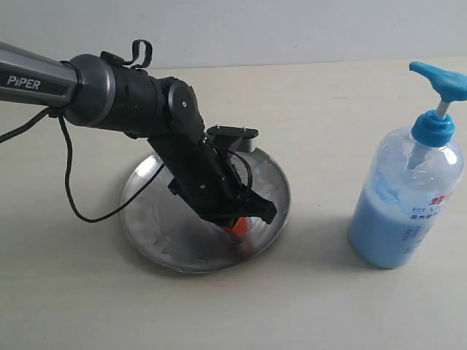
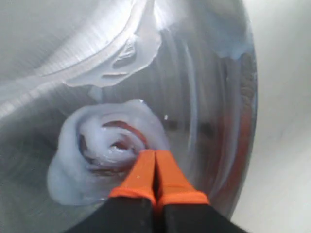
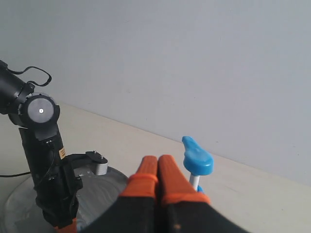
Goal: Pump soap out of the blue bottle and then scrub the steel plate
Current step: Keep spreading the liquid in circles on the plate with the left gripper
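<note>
Exterior view: looked down on a pale table, with the long black left arm reaching in across it. Found the steel plate lying flat directly beneath the left claw, orange tips down at the plate's surface, on the part of the plate nearer the bottle. Saw the blue bottle standing upright on the table well off to one side of that claw, clear of the plate's rim, about two thirds full of pale blue liquid, spout turned toward the plate's side.

Left wrist view: found the left claw shut tight, both orange fingers pressed flat together with nothing between them. Noted the soap as a whitish-blue swirl on the metal right at the tips and touching them, with a thinner smear farther ahead of the claw.

Right wrist view: found the right claw likewise closed and empty, fingers pressed together, raised above the table. Spotted the bottle's blue pump head just beyond its tips and slightly to one side, the plate and left arm lying farther off on the other side.
</note>
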Motion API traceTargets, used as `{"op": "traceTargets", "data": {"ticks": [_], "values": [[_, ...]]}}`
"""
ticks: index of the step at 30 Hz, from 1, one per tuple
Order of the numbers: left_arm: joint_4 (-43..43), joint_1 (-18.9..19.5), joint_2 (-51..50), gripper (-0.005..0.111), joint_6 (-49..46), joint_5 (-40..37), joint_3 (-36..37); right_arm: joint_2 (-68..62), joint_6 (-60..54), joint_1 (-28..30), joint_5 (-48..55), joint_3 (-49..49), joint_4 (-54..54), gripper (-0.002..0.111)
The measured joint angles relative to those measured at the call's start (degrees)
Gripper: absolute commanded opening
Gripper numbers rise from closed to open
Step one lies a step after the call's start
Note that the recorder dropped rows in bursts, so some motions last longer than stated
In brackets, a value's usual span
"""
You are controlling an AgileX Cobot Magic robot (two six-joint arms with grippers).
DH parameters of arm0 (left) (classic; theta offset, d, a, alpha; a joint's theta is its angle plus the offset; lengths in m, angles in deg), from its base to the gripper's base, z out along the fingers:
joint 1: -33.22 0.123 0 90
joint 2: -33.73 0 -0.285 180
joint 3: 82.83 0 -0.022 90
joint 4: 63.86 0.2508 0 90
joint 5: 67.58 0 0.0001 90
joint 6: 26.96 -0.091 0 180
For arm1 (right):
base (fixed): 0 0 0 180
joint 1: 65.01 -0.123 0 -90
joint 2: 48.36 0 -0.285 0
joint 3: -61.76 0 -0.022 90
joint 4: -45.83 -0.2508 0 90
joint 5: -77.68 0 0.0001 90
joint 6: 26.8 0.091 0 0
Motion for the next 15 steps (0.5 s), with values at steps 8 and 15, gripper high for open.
{"op": "traceTargets", "data": {"ticks": [8,15], "values": [[5.3,-0.2,-0.1,0.0,-0.1,5.2,0.1,0.0,0.0,0.0,0.0,0.0,0.0,0.0],[17.5,-0.2,0.2,0.0,7.1,5.3,-0.2,0.0,0.0,0.0,0.0,0.0,0.0,0.0]]}}
